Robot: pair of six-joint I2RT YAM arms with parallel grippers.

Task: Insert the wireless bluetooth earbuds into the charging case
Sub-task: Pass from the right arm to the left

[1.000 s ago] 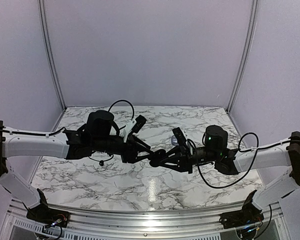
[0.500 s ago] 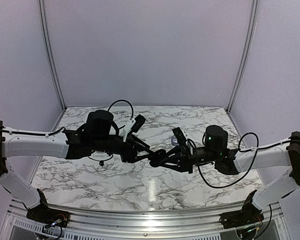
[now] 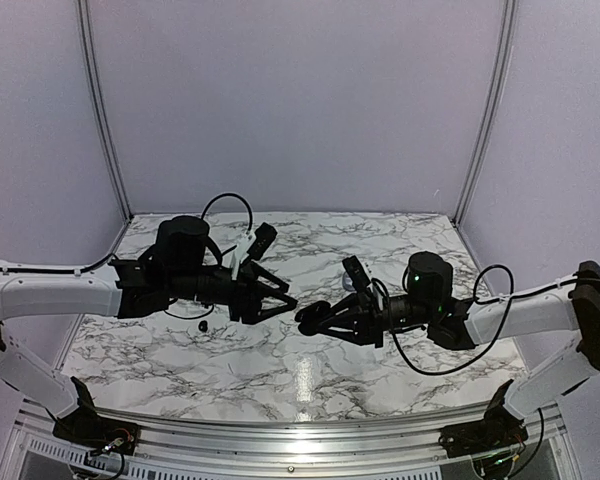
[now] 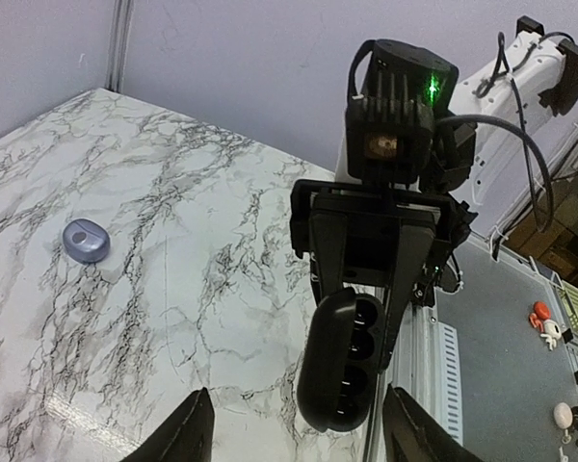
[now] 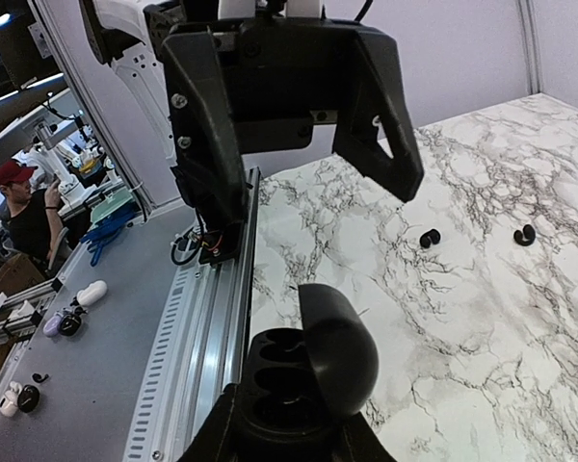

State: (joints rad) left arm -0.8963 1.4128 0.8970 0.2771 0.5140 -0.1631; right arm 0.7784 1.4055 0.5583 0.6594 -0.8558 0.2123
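I note L gripper (image 3: pixel 278 303) has just pulled back from the black case (image 4: pixel 342 361), fingers apart & empty, while R gripper (image 3: pixel 310 318) clamps that open case mid-air, sockets bare; 2 black earbuds (image 5: pixel 430 237) lie on table (image 5: pixel 482 318), so I reckon none inserted yet.

The left arm (image 3: pixel 50 295) and right arm (image 3: pixel 525 312) share white link shells and black joint housings. The left tool (image 5: pixel 313 191) is matte black and angular, with silver screw heads (image 5: pixel 178 101) on one finger. Black cables (image 3: pixel 230 204) loop at each wrist; a green light (image 4: pixel 431 89) glows on the right wrist.
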